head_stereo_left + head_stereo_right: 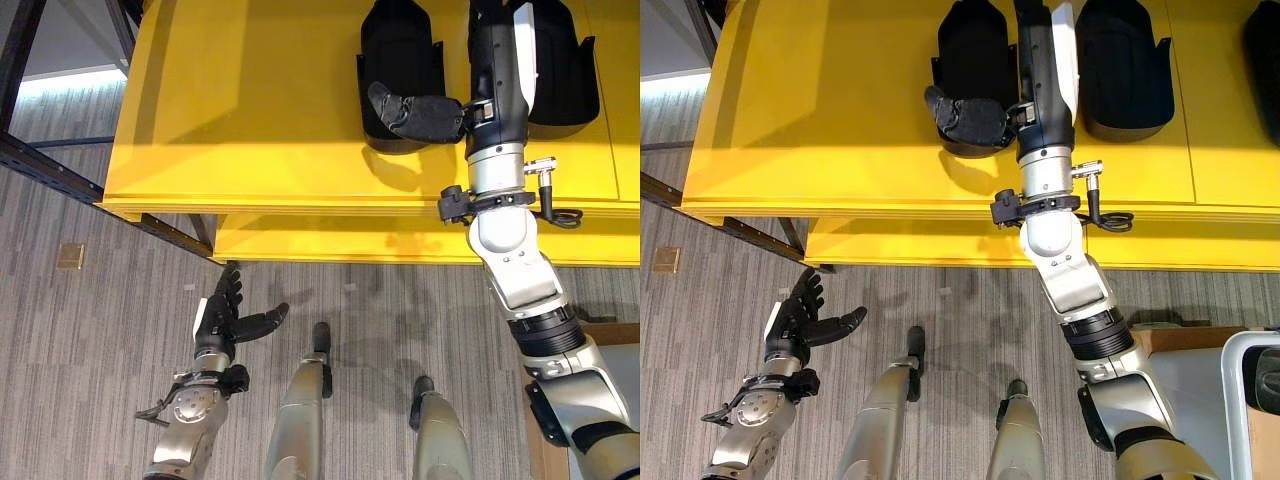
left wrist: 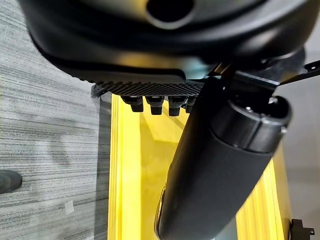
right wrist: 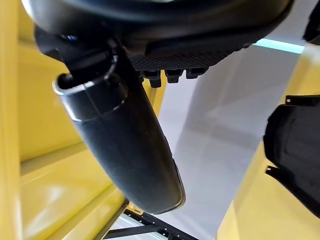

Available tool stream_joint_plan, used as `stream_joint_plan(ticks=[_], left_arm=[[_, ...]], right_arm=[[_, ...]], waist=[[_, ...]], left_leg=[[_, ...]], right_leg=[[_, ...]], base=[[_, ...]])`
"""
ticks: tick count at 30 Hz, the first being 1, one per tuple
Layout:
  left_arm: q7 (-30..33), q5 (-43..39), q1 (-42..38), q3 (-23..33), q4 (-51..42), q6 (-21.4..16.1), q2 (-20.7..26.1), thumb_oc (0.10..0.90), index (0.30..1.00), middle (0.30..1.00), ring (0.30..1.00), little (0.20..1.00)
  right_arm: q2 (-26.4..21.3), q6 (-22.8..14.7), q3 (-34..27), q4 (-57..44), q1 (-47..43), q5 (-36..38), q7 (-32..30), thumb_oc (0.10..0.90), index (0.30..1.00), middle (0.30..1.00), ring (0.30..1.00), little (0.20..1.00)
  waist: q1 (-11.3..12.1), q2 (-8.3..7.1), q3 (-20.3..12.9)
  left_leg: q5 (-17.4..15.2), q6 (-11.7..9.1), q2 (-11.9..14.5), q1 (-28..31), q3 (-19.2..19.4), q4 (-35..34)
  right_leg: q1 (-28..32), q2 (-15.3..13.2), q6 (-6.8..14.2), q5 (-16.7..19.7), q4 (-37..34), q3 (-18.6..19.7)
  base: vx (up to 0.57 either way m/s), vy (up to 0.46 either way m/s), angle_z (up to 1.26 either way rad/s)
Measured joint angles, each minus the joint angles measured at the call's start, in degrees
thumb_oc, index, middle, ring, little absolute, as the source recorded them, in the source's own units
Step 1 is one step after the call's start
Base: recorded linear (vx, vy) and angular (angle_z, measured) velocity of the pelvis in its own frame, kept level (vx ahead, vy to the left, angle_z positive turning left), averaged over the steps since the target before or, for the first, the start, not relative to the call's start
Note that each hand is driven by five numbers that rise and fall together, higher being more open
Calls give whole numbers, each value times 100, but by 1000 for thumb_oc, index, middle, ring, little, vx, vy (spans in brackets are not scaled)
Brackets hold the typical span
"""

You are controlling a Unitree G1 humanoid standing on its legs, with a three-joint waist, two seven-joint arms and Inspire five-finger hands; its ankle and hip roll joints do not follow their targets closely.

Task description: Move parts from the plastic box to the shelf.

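Upper middle of frame: right robot hand above yellow shelf, thumb out, fingers relaxed, not touching black part | part looks rigid, light, smooth: grip its rim | left robot hand lower left, released, empty

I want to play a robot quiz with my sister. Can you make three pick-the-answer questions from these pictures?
1. Where is the right hand?
A. Down by the floor
B. Over the shelf, between two black parts
C. Inside a box

2. What colour is the shelf?
A. Yellow
B. Blue
C. White

3. How is the left hand?
A. Clutching a part
B. Made into a fist
C. Open, holding nothing

Answers:
1. B: the right arm reaches up over the shelf, and a black part lies on each side of the hand.
2. A: the whole shelf board is bright yellow.
3. C: its fingers and thumb are spread, with nothing in them.
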Motion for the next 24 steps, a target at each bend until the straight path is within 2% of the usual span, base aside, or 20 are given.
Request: stream_joint_plan(ticks=[8,10,13,14,21,24], left_arm=[[6,30,97,32,-28,0,-9,900,1000,1000,1000,1000],[19,46,212,222,-65,-5,-36,900,1000,1000,1000,1000],[28,156,370,330,-73,9,-86,900,1000,1000,1000,1000],[38,230,399,355,-61,12,-108,900,1000,1000,1000,1000],[23,276,596,495,-129,11,-278,900,1000,1000,1000,1000],[0,276,759,619,-140,16,-310,900,1000,1000,1000,1000]], right_arm=[[-180,11,-3,-508,1068,-338,267,900,1000,1000,1000,1000],[-226,25,-98,-706,1631,-555,399,900,1000,1000,1000,1000],[-241,56,-410,-1123,2705,-1009,619,900,1000,1000,1000,1000],[-265,64,-426,-1124,2823,-1136,659,900,1000,1000,1000,1000],[-621,200,-1045,-1639,3855,-1913,883,900,1000,1000,1000,1000],[-784,199,-1172,-1847,3893,-2120,1000,900,1000,1000,1000,1000]], waist=[[-52,-53,6],[-155,-210,-45],[-255,-327,-56],[-314,-330,-55],[-340,-349,-45],[-458,-407,-50]], left_leg=[[-22,5,7,-27,-2,27],[-34,-5,33,-135,-4,53],[-85,-2,56,-191,13,105],[-89,0,57,-190,21,110],[-106,-5,84,-190,33,97],[-110,-3,89,-191,59,101]], right_leg=[[-10,5,1,1,-15,-1],[-102,32,-2,0,-9,1],[-125,46,2,8,-57,9],[-126,52,10,13,-59,20],[-127,66,12,15,-86,30],[-125,71,26,23,-93,33]], base=[[0,0,0],[-5,8,-2],[-4,12,-5],[2,2,-4],[0,0,0],[0,0,0]])
